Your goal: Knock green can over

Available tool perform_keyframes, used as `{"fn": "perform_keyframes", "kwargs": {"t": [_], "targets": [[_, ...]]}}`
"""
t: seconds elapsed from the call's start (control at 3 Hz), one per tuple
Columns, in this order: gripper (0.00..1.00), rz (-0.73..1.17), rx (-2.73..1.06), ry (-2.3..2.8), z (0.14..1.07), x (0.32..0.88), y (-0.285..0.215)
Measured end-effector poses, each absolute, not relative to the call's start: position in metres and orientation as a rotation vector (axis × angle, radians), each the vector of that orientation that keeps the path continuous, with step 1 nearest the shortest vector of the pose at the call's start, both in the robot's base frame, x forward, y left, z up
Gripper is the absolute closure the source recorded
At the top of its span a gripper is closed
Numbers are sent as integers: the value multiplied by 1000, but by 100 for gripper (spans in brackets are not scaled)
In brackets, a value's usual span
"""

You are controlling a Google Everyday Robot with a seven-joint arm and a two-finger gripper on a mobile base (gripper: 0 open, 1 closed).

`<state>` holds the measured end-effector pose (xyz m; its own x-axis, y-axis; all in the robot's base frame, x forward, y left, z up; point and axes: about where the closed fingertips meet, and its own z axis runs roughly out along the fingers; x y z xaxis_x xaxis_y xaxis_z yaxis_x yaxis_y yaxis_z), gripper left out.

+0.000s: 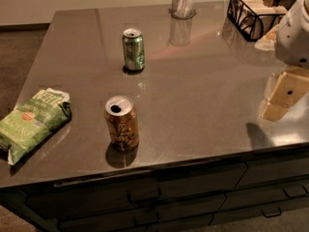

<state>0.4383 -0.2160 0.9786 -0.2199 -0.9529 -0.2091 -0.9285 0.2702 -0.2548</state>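
Note:
The green can (133,49) stands upright on the grey countertop (203,91), left of its middle and toward the back. It has a silver top and pale label markings. My gripper (282,96) is at the right edge of the view, pale tan, hanging over the counter's right side below the white arm (294,33). It is far to the right of the green can and a little nearer the front.
A brown-gold can (121,123) stands upright near the front edge. A green chip bag (33,122) lies at the front left. A clear glass container (184,1) and a black wire basket (253,12) stand at the back. Drawers run below the front edge.

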Motion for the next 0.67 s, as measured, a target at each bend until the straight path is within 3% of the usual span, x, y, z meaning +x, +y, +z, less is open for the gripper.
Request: {"fn": "perform_keyframes", "kwargs": {"t": [0.67], "targets": [[0,-83,-1708,2196,978,453,-206]]}}
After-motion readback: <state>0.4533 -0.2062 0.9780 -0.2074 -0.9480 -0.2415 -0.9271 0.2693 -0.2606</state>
